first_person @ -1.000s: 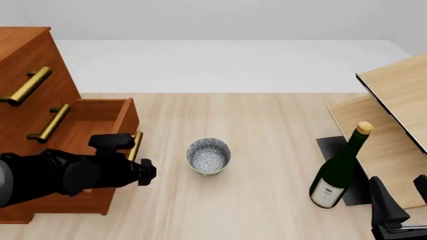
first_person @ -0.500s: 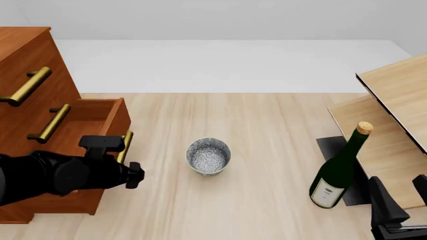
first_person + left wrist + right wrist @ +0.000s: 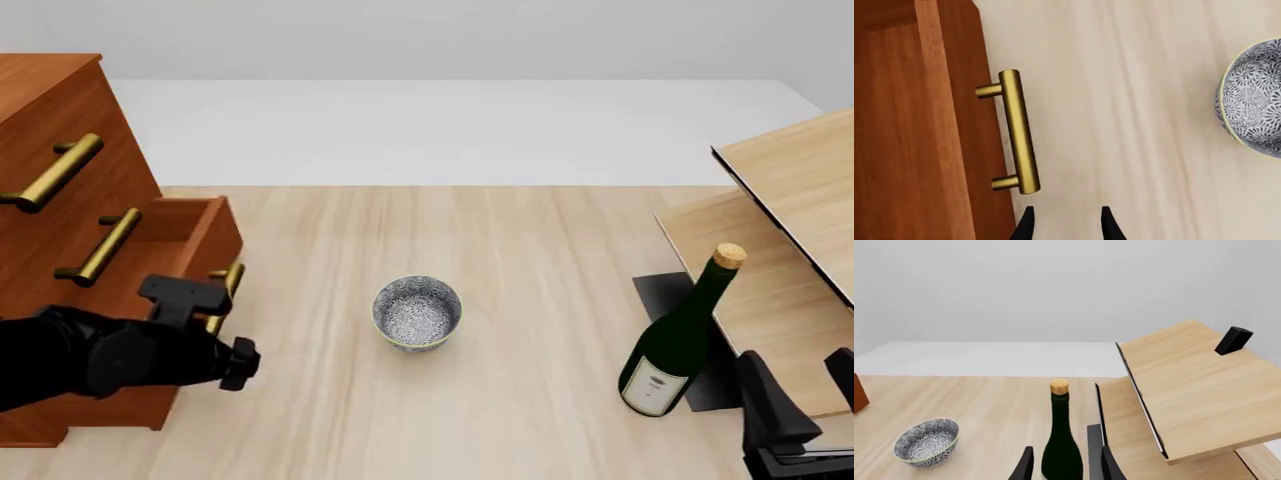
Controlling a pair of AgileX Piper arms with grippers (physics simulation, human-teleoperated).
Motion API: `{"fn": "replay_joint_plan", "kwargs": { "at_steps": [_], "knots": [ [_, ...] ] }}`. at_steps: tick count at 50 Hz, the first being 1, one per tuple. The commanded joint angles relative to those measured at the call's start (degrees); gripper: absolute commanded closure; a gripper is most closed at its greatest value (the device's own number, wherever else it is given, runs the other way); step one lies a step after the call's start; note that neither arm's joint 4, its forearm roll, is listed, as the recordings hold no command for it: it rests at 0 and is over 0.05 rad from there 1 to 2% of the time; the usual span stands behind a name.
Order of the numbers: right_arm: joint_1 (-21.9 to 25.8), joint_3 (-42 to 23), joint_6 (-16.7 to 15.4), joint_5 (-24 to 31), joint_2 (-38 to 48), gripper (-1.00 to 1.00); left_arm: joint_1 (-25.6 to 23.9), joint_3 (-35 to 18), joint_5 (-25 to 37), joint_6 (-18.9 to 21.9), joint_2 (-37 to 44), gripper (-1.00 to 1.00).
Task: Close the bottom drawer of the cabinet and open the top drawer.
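The cabinet (image 3: pixel 54 150) stands at the left edge of the tabletop (image 3: pixel 534 250), as the front view shows it. Its top drawer (image 3: pixel 40 130) is shut, flush with the cabinet front, and its brass handle (image 3: pixel 54 172) points out toward the tabletop. The bottom drawer (image 3: pixel 187 240) is pulled out partly from the cabinet, and I can see its open inside from above.

My left end effector (image 3: pixel 1064 225) is just in front of the bottom drawer's face. In the left wrist view its two dark fingertips (image 3: pixel 1026 227) stand a small gap apart with nothing between them. The bottom drawer's handle (image 3: pixel 1017 137) lies just beyond the tips, and one fingertip is close beside the handle's near end. I cannot tell if it touches the drawer front.

My right end effector (image 3: pixel 1064 465) is low at the right near corner of the tabletop. Its fingers are also a small gap apart and hold nothing. In its wrist view, a dark green wine bottle (image 3: pixel 1061 445) with a cork stands upright just ahead of it. The bottle is beside the pale wooden shelf unit (image 3: pixel 1194 390).

A patterned bowl (image 3: pixel 416 312) rests on the tabletop between the cabinet and the bottle, well apart from both.
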Motion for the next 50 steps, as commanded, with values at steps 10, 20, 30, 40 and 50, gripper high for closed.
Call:
{"fn": "replay_joint_plan", "kwargs": {
  "at_steps": [10, 20, 30, 40, 50],
  "knots": [
    [-0.2, -0.2, 1.4, 0.5, -0.5, -1.00, 11.1, 5.0, 1.3, 11.9, -0.9, -1.00],
    [-0.5, -0.2, 2.0, 0.5, -0.5, -1.00, 15.9, 6.6, 1.7, 17.6, -3.2, -1.00],
    [-0.5, -0.2, 2.3, 0.5, -0.5, -1.00, 19.6, 7.7, 1.9, 21.5, -5.3, -1.00],
    [-0.4, -0.3, 2.6, 0.5, -0.6, -1.00, 22.4, 8.6, 1.5, 24.1, -6.7, -1.00],
    [-0.4, -0.3, 2.6, 0.5, -0.6, -1.00, 25.4, 8.9, 1.7, 26.5, -8.6, -1.00]
  ]
}}
